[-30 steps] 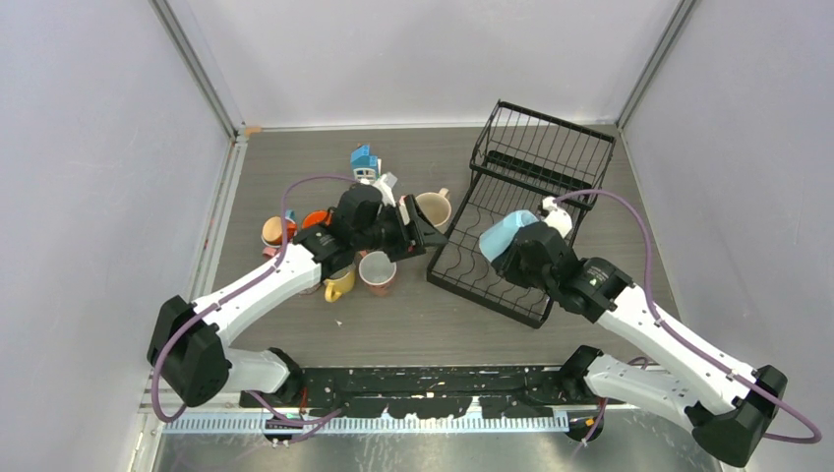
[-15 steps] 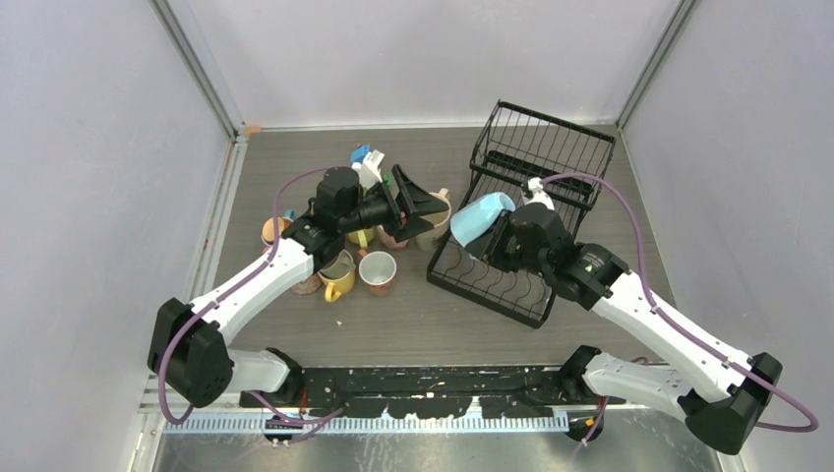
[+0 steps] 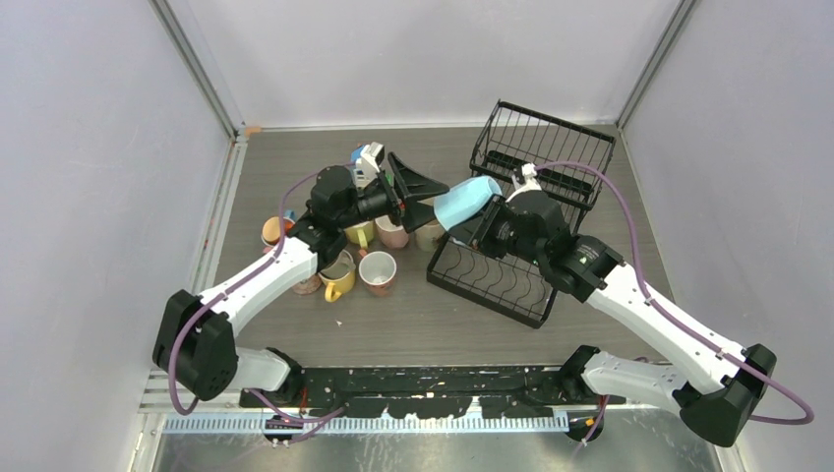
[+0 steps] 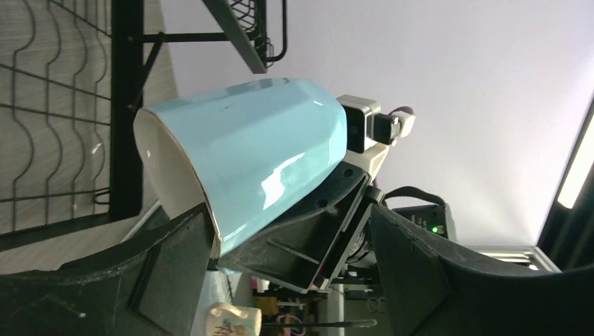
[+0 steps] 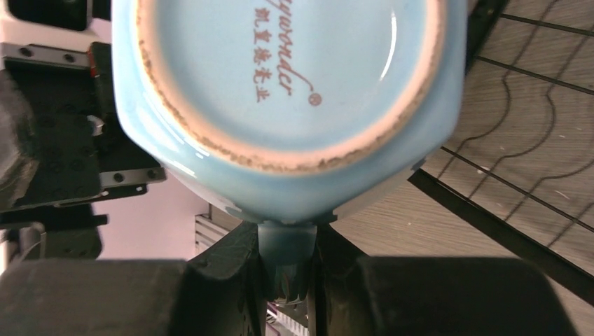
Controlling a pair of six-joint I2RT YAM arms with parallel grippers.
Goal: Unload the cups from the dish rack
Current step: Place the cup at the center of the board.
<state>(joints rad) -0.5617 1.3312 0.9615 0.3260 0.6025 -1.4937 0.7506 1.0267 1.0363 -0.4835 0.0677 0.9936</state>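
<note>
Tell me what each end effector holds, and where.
The right end effector grips the light blue cup by its handle; the left end effector is open and holds nothing.

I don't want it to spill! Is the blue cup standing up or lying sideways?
Lying sideways. The light blue mug is held by its handle in the right gripper, its mouth facing the open left gripper.

The light-blue glazed ceramic mug (image 3: pixel 462 204) has a cream-white inside. Its base bears maroon printed lettering within a rough tan ring. The black wire dish rack (image 3: pixel 539 157) stands on the grey-brown wood-grain bench (image 3: pixel 285 167). At nine o'clock from the rack sit a yellow ceramic mug (image 3: pixel 339 284), a pinkish-brown mug with a white inside (image 3: pixel 377 272) and a blue-and-white toy house (image 3: pixel 366 157). The left arm (image 3: pixel 266 285) and the right arm (image 3: pixel 649 315) are white with black joints and purple cables (image 3: pixel 629 221).
</note>
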